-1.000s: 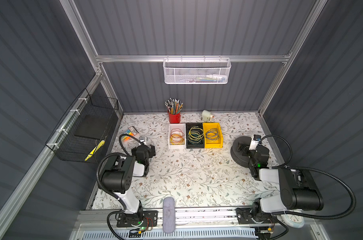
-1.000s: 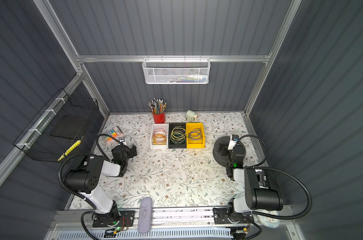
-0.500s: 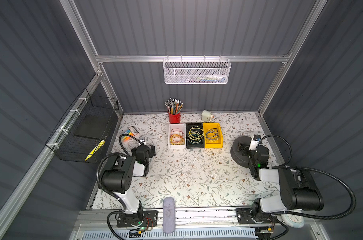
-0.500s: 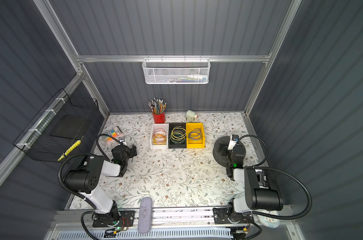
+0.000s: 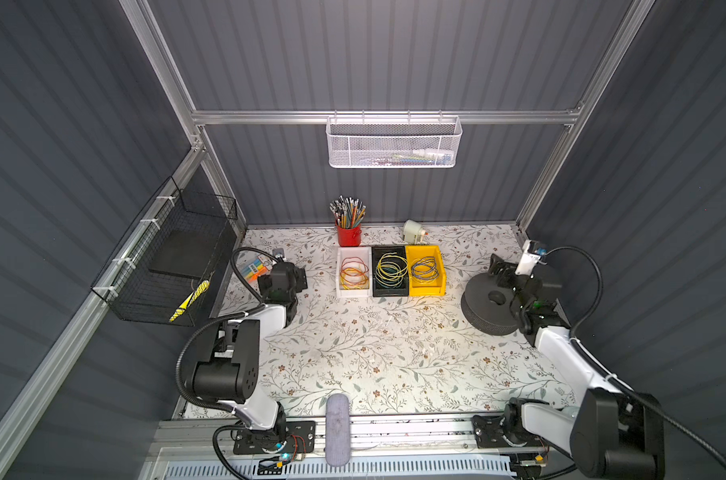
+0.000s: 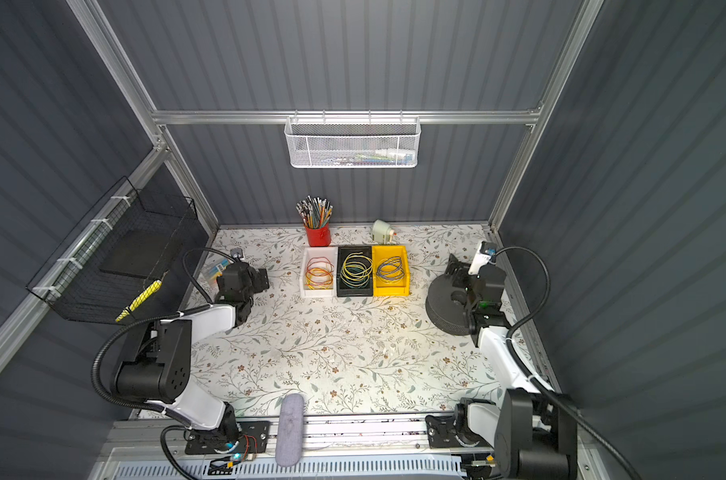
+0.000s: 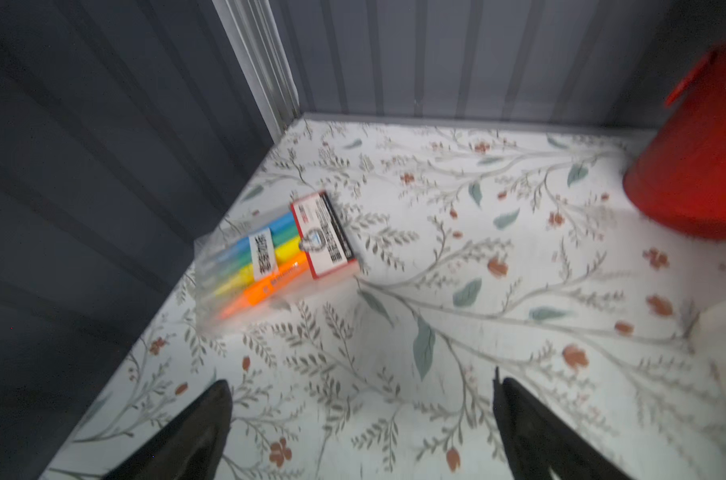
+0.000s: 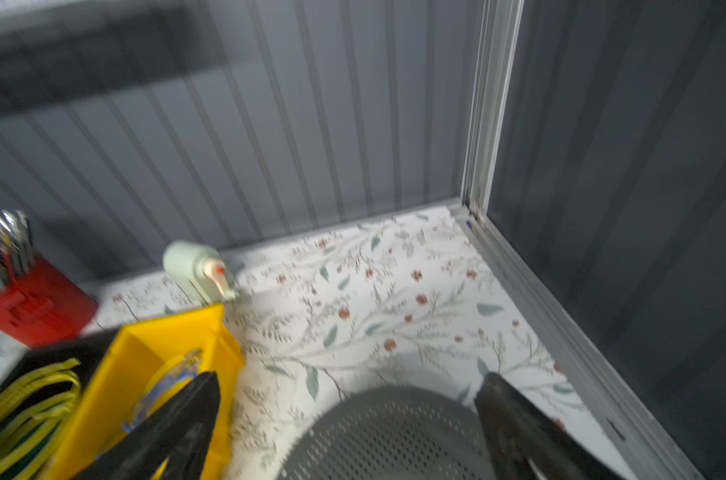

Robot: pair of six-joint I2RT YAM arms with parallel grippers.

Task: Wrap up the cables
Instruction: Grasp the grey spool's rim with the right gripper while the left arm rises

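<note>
Flowery cloth covers the table [image 5: 394, 353], and dark grey walls stand all round it. At the back are a red cup [image 5: 348, 236] full of pencils and a small green sharpener [image 5: 413, 230]. Just in front of them, three little bins sit side by side: a white bin [image 5: 341, 291], a black bin [image 5: 390, 293] and a yellow bin [image 5: 425, 289]. The cables [image 5: 424, 269] are thin coloured loops lying coiled inside all three bins. The right gripper [image 8: 350, 377] hangs over a black round spool [image 5: 481, 307] near the yellow bin. Its jaws are wide apart with nothing between them. In the right wrist view one finger [image 8: 178, 424] hides part of the blue loops. The left gripper [image 7: 361, 382] is well apart on the other side, over bare cloth near a pack of bright markers [image 7: 278, 257]. Its jaws are wide apart too, and empty.
</note>
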